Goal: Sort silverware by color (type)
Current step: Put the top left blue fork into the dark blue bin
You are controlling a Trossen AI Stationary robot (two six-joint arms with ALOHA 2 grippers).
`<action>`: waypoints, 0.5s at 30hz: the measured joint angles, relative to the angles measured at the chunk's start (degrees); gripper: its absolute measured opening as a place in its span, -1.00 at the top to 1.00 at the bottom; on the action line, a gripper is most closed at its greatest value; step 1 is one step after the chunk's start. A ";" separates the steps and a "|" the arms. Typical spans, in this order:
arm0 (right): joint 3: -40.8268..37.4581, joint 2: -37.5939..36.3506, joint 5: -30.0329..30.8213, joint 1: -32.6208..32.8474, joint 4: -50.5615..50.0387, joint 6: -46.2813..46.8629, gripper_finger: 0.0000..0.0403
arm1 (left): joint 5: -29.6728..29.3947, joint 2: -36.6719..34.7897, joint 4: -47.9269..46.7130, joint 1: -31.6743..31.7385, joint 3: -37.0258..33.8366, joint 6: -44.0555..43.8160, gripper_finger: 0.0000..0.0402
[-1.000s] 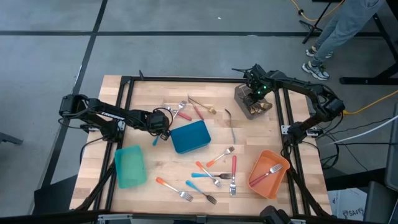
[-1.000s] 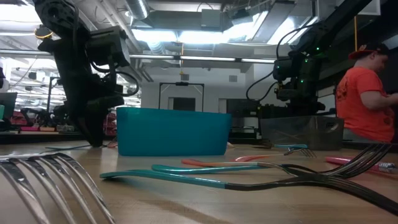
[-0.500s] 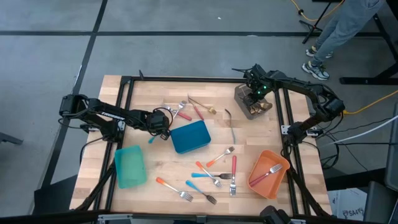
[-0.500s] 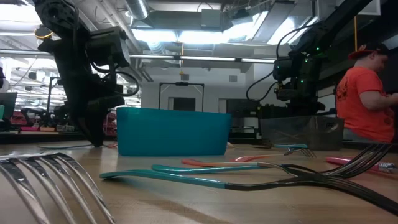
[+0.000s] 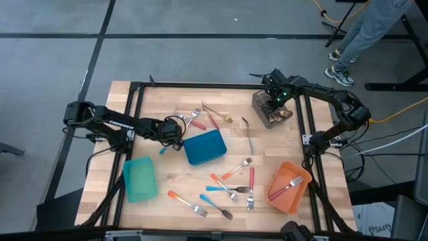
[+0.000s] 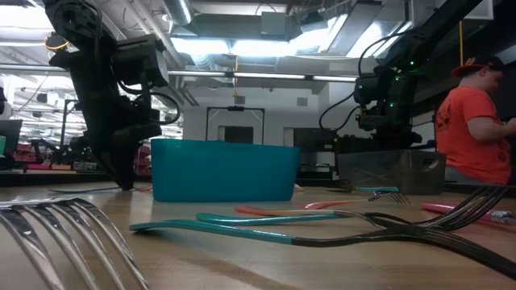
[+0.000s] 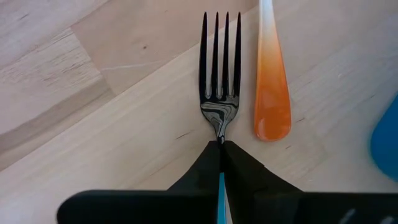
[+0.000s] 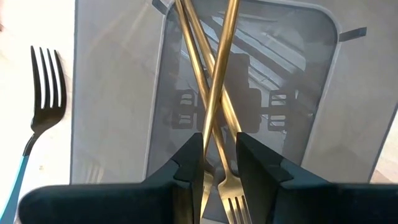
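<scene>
Your left gripper [image 7: 221, 163] is clamped on a blue-handled fork [image 7: 220, 87]; right gripper [image 8: 219, 163], fingers apart w/ a gold utensil [image 8: 219, 81] between, over grey bin [image 8: 112, 93].

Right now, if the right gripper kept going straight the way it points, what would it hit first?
The right gripper points down into the grey bin, over two crossed gold utensils. It would likely meet those first, though depth is unclear.

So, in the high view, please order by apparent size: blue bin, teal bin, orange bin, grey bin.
Blue bin, teal bin and orange bin: look alike, not ranked.
Grey bin: smallest, though partly hidden by the right arm.
</scene>
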 joint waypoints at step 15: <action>0.04 -6.62 0.13 0.00 -2.73 -0.02 0.58 | -1.41 -3.83 -2.24 0.02 1.62 0.20 1.00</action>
